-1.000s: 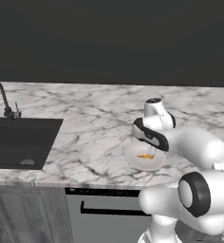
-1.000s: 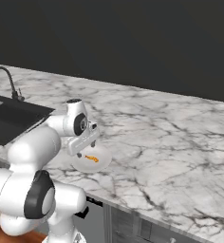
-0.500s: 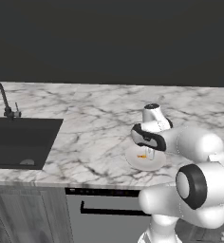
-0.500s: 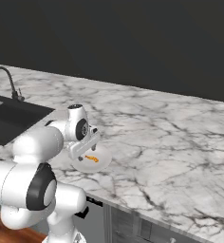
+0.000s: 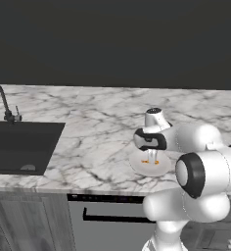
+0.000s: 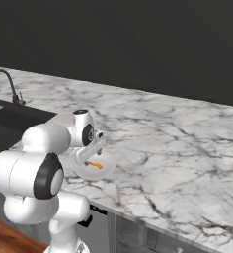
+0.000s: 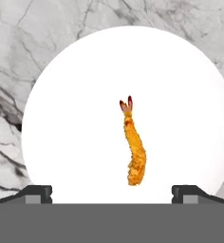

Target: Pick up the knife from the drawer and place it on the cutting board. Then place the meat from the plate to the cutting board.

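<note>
Hand view: meat [image 7: 134,148] lies mid-plate [image 7: 61,118], centred between two finger tips [image 7: 36,193] at bottom edge — hand [image 7: 112,193] spread wide, gripping nothing. Since a second ago, hand has dropped lower over plate [image 5: 159,169] on marble counter [image 5: 88,147]; base views show it now just above meat [image 6: 95,164], fingers [image 6: 91,150] straddling it. Judgement: descent for meat pick nearly done, closing comes next. Piece is tiny and flat — fingers may scrape plate or squeeze meat out sideways.
</note>
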Robot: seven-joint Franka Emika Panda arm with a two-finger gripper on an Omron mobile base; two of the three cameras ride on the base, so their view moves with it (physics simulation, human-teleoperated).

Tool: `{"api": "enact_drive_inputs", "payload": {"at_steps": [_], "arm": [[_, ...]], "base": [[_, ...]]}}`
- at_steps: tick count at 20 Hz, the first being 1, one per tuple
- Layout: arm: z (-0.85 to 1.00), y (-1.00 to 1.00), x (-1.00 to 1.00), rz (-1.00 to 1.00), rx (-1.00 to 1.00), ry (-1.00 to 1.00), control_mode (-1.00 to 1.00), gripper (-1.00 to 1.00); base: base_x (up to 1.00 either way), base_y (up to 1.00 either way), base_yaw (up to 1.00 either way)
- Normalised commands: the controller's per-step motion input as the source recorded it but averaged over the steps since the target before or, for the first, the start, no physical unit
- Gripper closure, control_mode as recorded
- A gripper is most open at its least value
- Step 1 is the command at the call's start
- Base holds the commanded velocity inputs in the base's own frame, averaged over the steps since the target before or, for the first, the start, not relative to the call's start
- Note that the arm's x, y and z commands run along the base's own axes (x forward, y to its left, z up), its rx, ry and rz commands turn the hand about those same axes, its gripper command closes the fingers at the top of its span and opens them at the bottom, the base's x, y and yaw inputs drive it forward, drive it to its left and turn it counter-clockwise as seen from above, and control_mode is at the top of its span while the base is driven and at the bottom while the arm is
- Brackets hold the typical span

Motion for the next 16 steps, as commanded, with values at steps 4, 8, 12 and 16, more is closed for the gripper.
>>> {"api": "enact_drive_inputs", "payload": {"at_steps": [4, 8, 12, 16], "arm": [[-0.17, 0.0, 0.31, 0.0, 0.0, 0.0, -1.0, -1.0], [-0.19, 0.0, 0.18, 0.0, 0.0, 0.0, -1.0, -1.0], [-0.27, 0.0, 0.13, 0.0, 0.0, 0.0, -1.0, -1.0], [-0.24, 0.0, 0.12, 0.0, 0.0, 0.0, -1.0, -1.0]], "base": [[0.0, 0.0, 0.0], [0.0, 0.0, 0.0], [0.0, 0.0, 0.0], [0.0, 0.0, 0.0]]}}
